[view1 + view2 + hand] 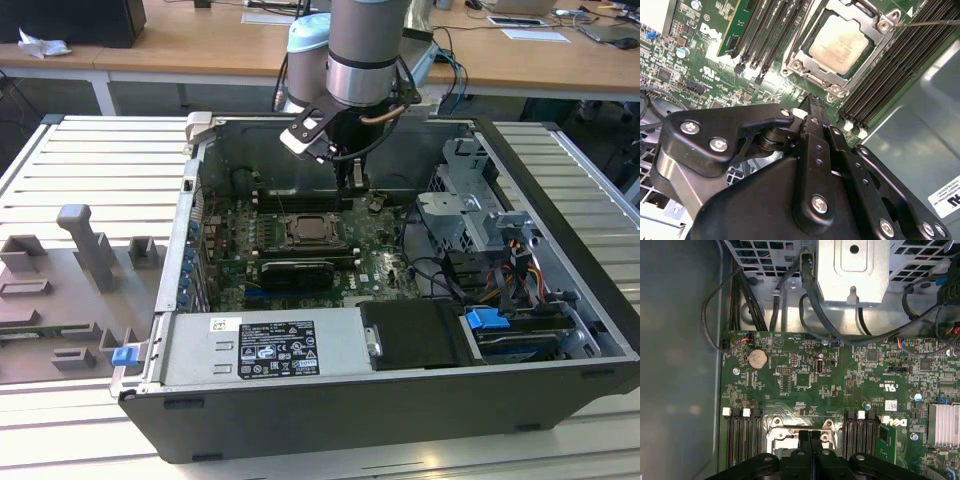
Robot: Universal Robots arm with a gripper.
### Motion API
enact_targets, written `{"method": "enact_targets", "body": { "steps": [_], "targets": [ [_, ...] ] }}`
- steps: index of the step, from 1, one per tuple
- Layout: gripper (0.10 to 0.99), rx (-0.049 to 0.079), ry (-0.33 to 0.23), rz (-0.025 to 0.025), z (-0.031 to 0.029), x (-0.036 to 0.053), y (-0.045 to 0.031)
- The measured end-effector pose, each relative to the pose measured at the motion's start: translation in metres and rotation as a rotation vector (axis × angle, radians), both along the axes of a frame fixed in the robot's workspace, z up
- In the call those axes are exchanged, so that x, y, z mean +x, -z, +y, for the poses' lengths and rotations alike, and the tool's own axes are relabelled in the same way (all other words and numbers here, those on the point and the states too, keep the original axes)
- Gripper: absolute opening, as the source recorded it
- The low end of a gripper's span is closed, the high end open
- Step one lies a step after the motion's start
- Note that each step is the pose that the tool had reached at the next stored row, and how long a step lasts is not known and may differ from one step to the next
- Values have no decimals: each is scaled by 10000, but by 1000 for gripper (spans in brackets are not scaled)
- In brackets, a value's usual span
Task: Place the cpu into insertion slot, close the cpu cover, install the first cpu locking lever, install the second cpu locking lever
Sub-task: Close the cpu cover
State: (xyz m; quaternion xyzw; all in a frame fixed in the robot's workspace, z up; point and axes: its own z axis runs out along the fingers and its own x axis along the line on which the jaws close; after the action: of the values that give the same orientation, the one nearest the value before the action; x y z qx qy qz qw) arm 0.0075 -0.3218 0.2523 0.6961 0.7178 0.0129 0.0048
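My tool [812, 102] is clenched on nothing, its tips pressed into one narrow point just beside the insertion slot [312, 230]. I judge that suits pushing rather than grasping. Beyond it the cpu [840, 42] lies flat in the slot, framed by the lowered cpu cover [866, 62]. Farther off, a thin locking lever [930, 22] juts over the memory slots [905, 65], apparently unlatched.

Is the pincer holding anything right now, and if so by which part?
Nothing shows in its grip. The pincer is shut, fingers together, beside the insertion slot, where the cpu lies framed by the cpu cover.
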Motion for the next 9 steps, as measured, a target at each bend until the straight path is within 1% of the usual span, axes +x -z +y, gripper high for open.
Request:
{"method": "enact_targets", "body": {
  "steps": [4, 6, 8, 9],
  "targets": [
    [106, 3, 0, -1, 1, -44, 8],
    [106, 0, 0, 0, 0, -56, 49],
    [106, 0, -1, 0, 0, -76, 116],
    [106, 0, 0, 0, 0, -85, 135]
  ]
}}
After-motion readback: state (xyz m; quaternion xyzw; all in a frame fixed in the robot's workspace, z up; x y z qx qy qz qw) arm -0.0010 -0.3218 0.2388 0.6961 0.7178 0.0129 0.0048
